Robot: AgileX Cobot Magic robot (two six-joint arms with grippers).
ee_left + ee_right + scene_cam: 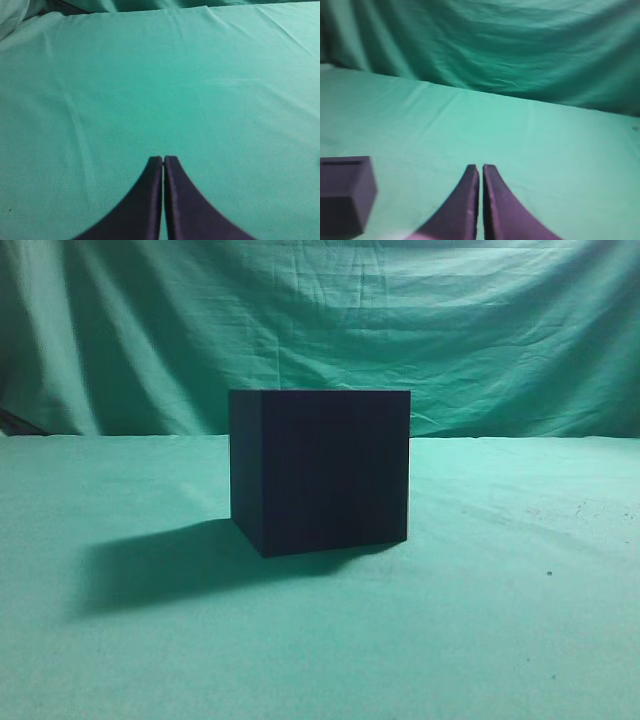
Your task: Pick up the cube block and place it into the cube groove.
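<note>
The cube groove is a large near-black box standing in the middle of the green cloth in the exterior view. Its recess does not show there. A dark purple box at the lower left of the right wrist view, cut by the frame edge, looks like the same box, with a thin dark strip on its lighter top. The cube block is not in view. My left gripper is shut and empty over bare cloth. My right gripper is shut and empty, to the right of the box. Neither arm shows in the exterior view.
Green cloth covers the table and hangs as a creased backdrop behind it. The box casts a shadow to its left.
</note>
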